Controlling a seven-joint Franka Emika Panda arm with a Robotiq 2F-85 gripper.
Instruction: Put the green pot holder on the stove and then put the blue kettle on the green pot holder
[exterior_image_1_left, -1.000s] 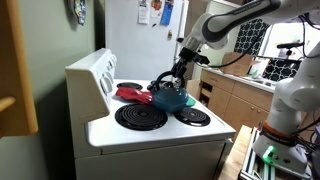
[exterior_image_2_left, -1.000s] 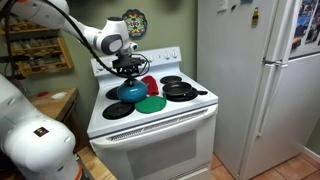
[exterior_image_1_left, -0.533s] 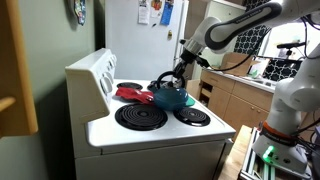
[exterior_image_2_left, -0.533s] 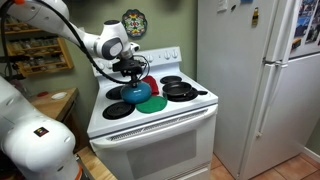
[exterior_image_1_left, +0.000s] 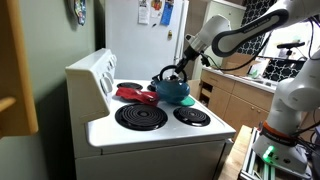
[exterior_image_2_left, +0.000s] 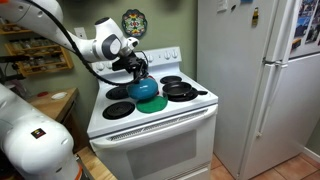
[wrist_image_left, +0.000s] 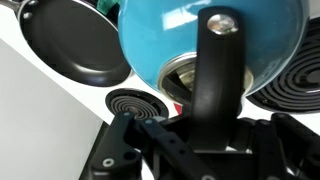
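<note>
One white robot arm comes in from the left in an exterior view, and its black end effector (exterior_image_2_left: 138, 70) is clamped shut on the arched black handle of the squat teal-blue kettle (exterior_image_2_left: 145, 89). The kettle hangs slightly tilted from that grip and looks raised off the white electric stove (exterior_image_2_left: 150, 128), above its left half, behind the black front coil burner (exterior_image_2_left: 118, 110). Just to the right of the kettle and a little nearer the front edge, the flat round dark green pot holder (exterior_image_2_left: 153, 104) lies on the stovetop. The kettle's lower edge overlaps the pad's rim in that picture, and whether the two touch cannot be told. Further right sits a black frying pan (exterior_image_2_left: 180, 91) on the front right burner, with the tall white fridge (exterior_image_2_left: 250, 80) standing beside the stove.

From the opposite side, a flat red pad (exterior_image_1_left: 130, 93) lies on the stovetop near the raised back panel, close beside the kettle.

In the wrist view the end effector's dark fingers (wrist_image_left: 165, 145) close around the handle (wrist_image_left: 218, 85), with the teal body filling the upper right.
</note>
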